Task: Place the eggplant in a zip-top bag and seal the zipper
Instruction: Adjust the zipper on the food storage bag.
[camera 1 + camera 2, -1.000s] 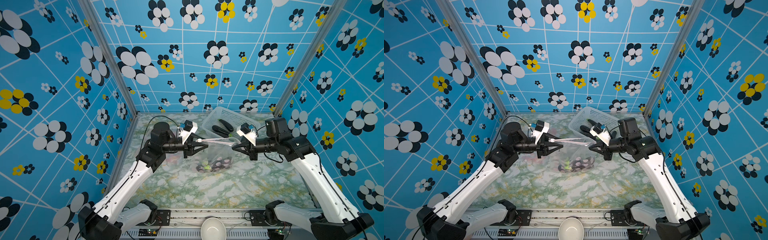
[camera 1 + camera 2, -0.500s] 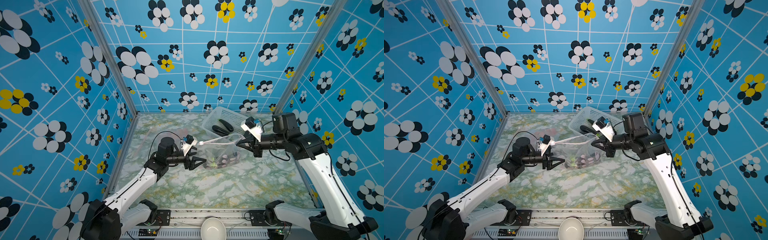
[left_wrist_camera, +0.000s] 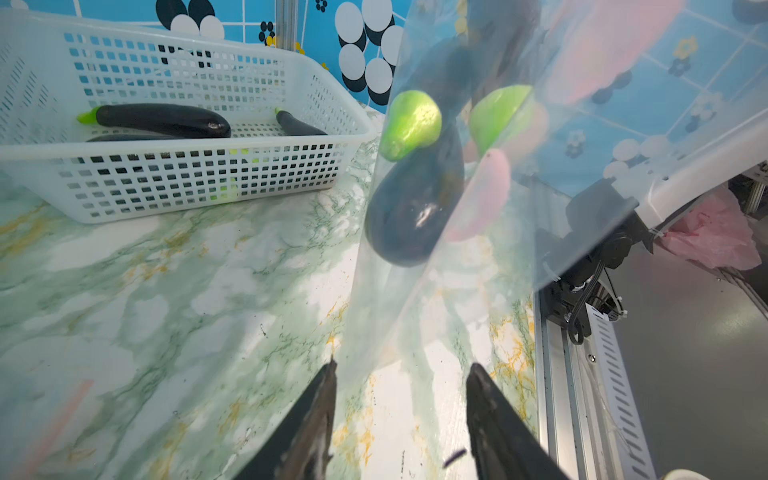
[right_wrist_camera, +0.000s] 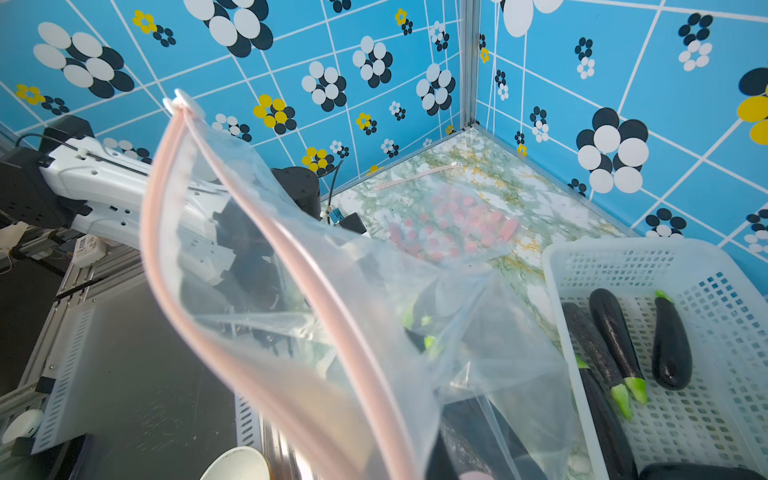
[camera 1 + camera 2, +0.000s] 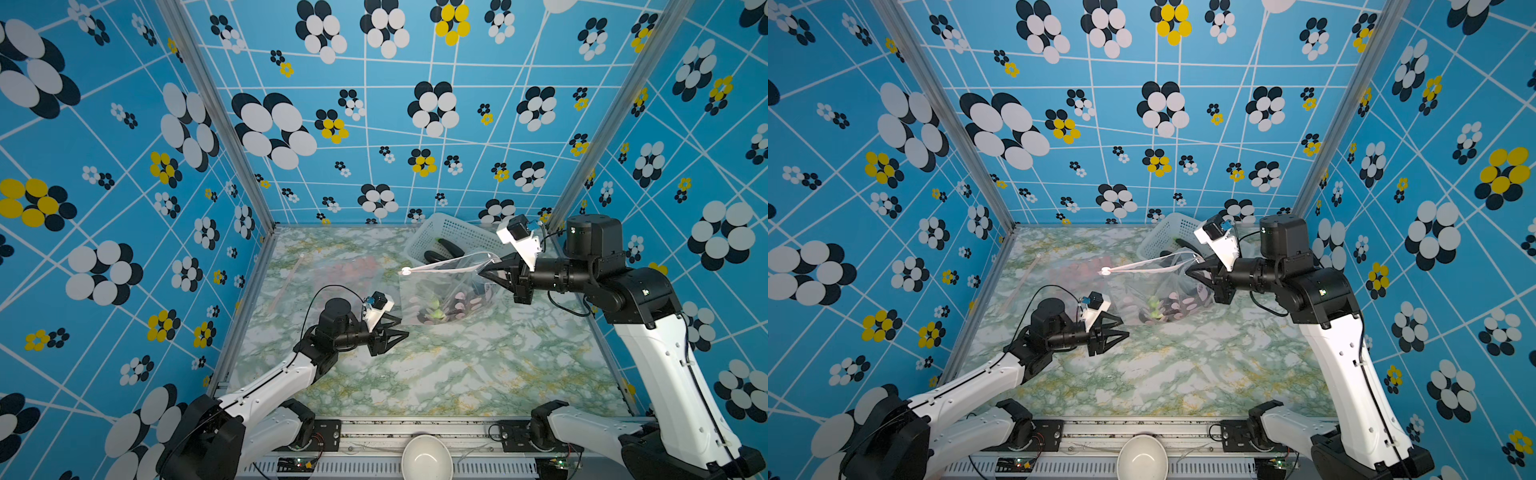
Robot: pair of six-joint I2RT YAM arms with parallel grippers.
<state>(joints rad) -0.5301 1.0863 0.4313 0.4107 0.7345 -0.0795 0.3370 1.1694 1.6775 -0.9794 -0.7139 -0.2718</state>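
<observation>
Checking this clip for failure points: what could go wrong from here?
The zip-top bag hangs from one corner in the right gripper alone; the weight of the eggplant might drag it free. The zipper tracks gape apart, so tilting could spill the eggplant. The left gripper is open, clear of the slider, and may miss it.

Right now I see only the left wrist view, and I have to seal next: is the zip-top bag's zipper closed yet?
Observer: No. In the right wrist view the two pink zipper tracks stand apart, so the zip-top bag is open.
Operator: Where is the slider?
Observer: In a top view the white slider sits at the zipper's end farthest from the right gripper.
Operator: What holds the bag up?
Observer: The right gripper alone, shut on the bag's opposite top corner.
</observation>
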